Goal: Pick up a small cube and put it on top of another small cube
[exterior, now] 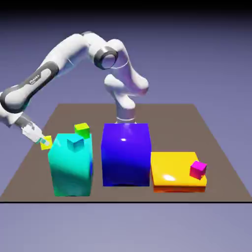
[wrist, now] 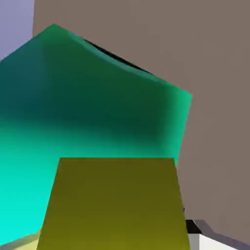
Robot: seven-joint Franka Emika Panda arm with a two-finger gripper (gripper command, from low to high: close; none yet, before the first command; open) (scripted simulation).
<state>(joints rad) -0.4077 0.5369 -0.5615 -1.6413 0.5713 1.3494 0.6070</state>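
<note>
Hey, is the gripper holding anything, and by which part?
Yes, the small yellow cube, pinched by two opposite sides between the fingertips.

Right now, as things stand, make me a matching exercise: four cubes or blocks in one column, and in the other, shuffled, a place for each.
Things:
1. yellow small cube
2. lime-green small cube
3. magenta small cube
4. big blue block

Places:
A. on the flat orange-yellow block
B. between the turquoise block and the flat orange-yellow block
C. between the gripper's fingers
D. at the back edge of the turquoise block's top, as the exterior view shows it

Right pairs: 1-C, 2-D, 3-A, 4-B
</note>
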